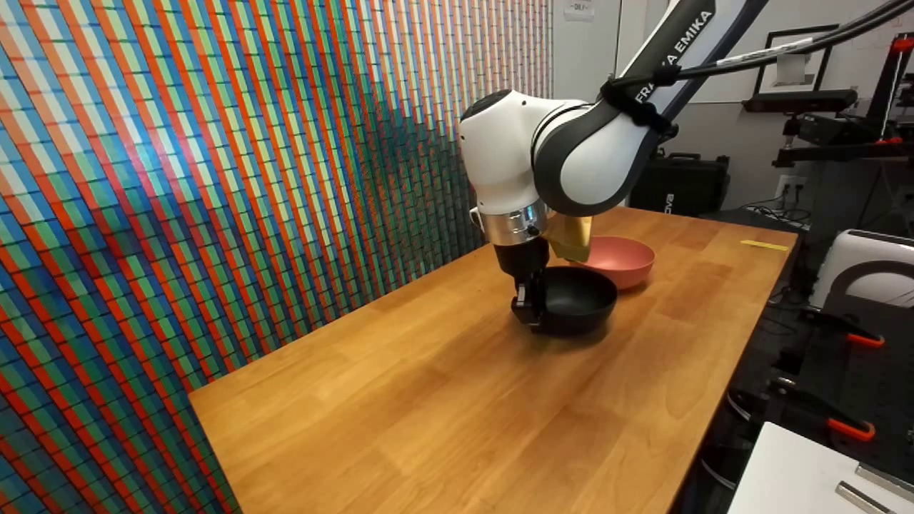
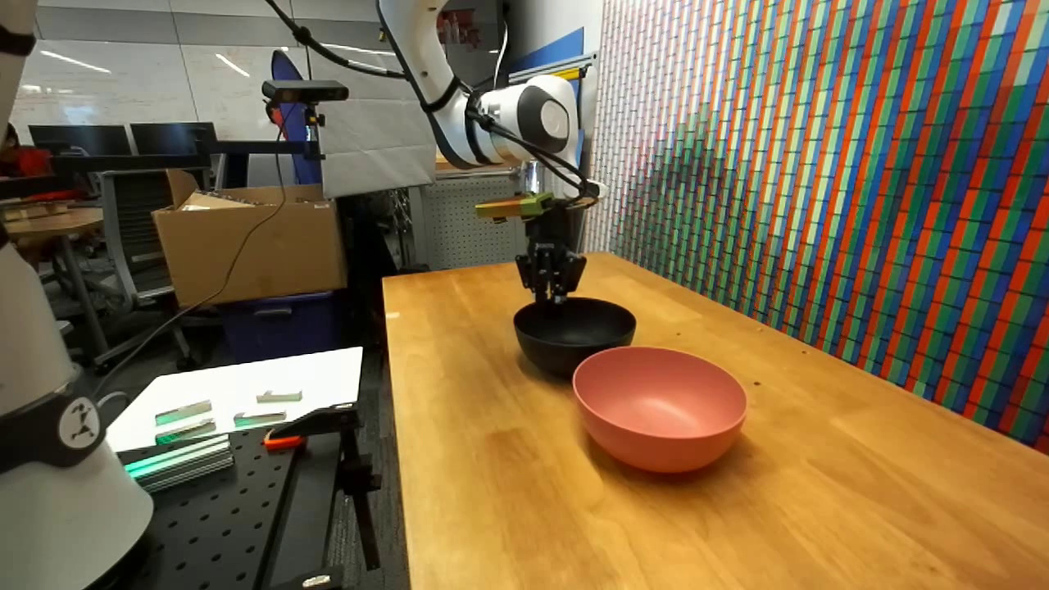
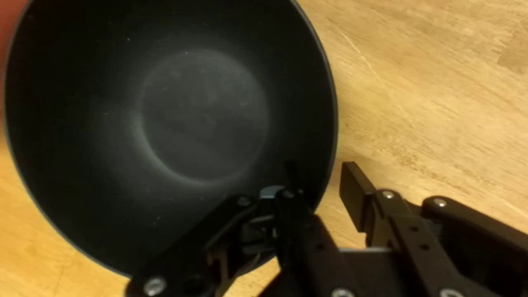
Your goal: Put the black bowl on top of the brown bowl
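Note:
The black bowl (image 1: pixel 582 303) stands upright on the wooden table in both exterior views (image 2: pixel 574 328). In the wrist view the black bowl (image 3: pixel 202 115) fills much of the picture. The brown bowl (image 1: pixel 625 258), reddish-pink, stands upright close beside it, and also shows in an exterior view (image 2: pixel 660 410). Only a sliver of the brown bowl (image 3: pixel 7 20) shows at the wrist view's upper left corner. My gripper (image 3: pixel 318 177) is open at the black bowl's rim. One finger is over the bowl's inside, the other outside, with a gap between them. Both bowls look empty.
The wooden table (image 1: pixel 428 400) runs beside a colourful tiled wall (image 1: pixel 250 178). A yellow strip (image 1: pixel 764 245) lies near the table's far end. A side table with a white panel (image 2: pixel 320 373) and clamps stands apart from the wooden table. A cardboard box (image 2: pixel 254 250) is behind.

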Robot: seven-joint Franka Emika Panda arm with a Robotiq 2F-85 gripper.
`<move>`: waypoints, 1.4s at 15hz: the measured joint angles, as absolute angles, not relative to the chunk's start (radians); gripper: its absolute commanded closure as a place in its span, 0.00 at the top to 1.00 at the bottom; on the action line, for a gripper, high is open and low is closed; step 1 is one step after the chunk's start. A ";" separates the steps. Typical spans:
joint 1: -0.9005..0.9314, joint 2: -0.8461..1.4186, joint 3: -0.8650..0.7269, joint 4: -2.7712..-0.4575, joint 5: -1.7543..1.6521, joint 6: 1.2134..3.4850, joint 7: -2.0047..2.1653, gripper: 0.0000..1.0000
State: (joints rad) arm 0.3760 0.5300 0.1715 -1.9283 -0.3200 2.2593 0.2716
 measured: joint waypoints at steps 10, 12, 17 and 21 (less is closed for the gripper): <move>0.375 0.518 0.146 -1.916 -0.320 2.241 0.272 0.01; 0.373 0.501 0.132 -1.908 -0.320 2.231 0.272 0.01; 0.355 0.375 0.081 -1.891 -0.327 2.184 0.273 0.01; 0.317 0.274 0.066 -1.912 -0.331 2.129 0.290 0.01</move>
